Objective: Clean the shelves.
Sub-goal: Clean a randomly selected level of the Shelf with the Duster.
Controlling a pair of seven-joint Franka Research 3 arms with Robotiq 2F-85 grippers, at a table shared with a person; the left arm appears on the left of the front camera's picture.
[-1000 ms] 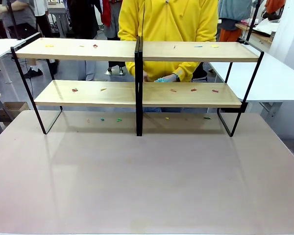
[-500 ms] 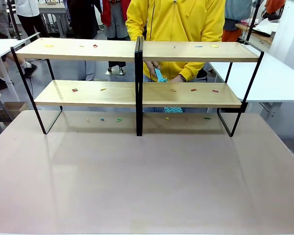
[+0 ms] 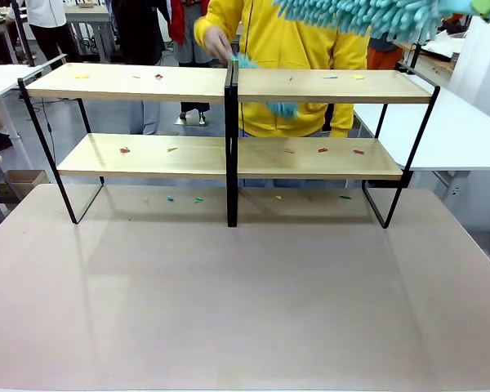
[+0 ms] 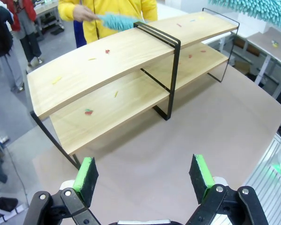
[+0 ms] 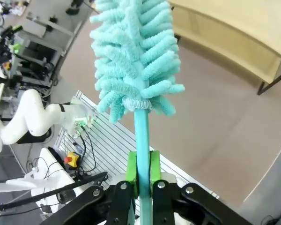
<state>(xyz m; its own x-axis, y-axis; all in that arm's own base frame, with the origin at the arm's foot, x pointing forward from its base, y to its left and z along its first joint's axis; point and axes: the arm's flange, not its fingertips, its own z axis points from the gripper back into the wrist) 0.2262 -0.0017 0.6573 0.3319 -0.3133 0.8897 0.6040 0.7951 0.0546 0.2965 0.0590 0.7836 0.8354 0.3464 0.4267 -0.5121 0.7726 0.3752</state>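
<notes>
Progress: hardly begun, by the look | shelves (image 3: 147,82) on table (image 3: 245,310), scraps (image 3: 125,150) across all four boards | right gripper (image 5: 142,164) clamped on duster (image 5: 131,61), high near shelves' right end | left gripper (image 4: 145,173) apart, empty, before shelves

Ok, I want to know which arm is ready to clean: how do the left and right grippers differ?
The left gripper is open with nothing between its pads; the right gripper is shut on the handle of a teal duster. The left gripper faces the shelves; the right gripper holds its duster in the air, apparently clear of them. Both are black with green pads.
</notes>
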